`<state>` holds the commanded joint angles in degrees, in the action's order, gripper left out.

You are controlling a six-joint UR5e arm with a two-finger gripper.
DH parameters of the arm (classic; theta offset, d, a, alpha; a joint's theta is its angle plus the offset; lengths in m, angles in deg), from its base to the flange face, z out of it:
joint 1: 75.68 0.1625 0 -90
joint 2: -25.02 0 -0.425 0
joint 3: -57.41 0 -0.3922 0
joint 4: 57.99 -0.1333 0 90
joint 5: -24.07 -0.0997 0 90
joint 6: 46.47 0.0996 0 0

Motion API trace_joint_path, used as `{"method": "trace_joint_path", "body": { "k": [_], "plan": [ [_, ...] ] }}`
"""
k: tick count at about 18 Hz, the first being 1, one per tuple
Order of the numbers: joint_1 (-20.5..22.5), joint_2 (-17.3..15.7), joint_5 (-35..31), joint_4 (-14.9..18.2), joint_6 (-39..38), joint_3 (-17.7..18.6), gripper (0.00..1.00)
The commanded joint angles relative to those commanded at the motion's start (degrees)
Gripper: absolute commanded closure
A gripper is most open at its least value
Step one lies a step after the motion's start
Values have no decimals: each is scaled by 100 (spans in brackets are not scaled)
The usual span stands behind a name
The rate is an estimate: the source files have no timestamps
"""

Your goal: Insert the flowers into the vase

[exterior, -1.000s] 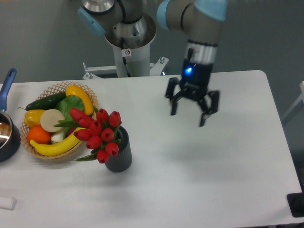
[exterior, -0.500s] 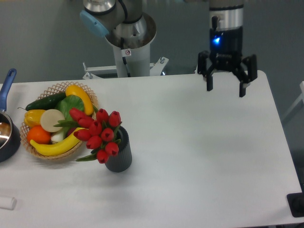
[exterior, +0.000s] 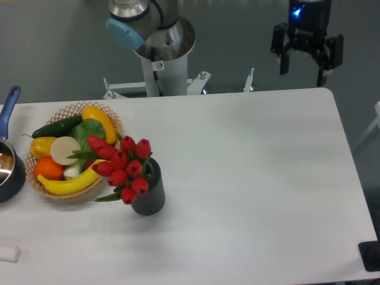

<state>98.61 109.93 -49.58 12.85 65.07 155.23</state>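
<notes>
The flowers point(exterior: 122, 167), a bunch of red tulip buds with green leaves, stand with their stems in the vase point(exterior: 151, 195), a small dark ribbed cylinder at the front left of the white table. The buds lean left over the vase's rim toward the basket. My gripper point(exterior: 304, 70) is open and empty, high above the table's far right edge, far from the vase.
A wicker basket point(exterior: 74, 110) of fruit and vegetables sits left of the vase. A dark pot with a blue handle point(exterior: 8, 107) is at the left edge. A small white object point(exterior: 9, 253) lies at the front left. The robot base point(exterior: 161, 56) stands behind the table.
My gripper has risen and moved away to the far right, from above the table's middle to beyond its back edge. The flowers and vase have not moved.
</notes>
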Motion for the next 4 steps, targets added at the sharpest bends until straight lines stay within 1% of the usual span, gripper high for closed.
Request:
{"method": "trace_joint_path", "body": {
  "k": [4],
  "plan": [
    [0,-27,0,0,0,18,0]
  ]
}}
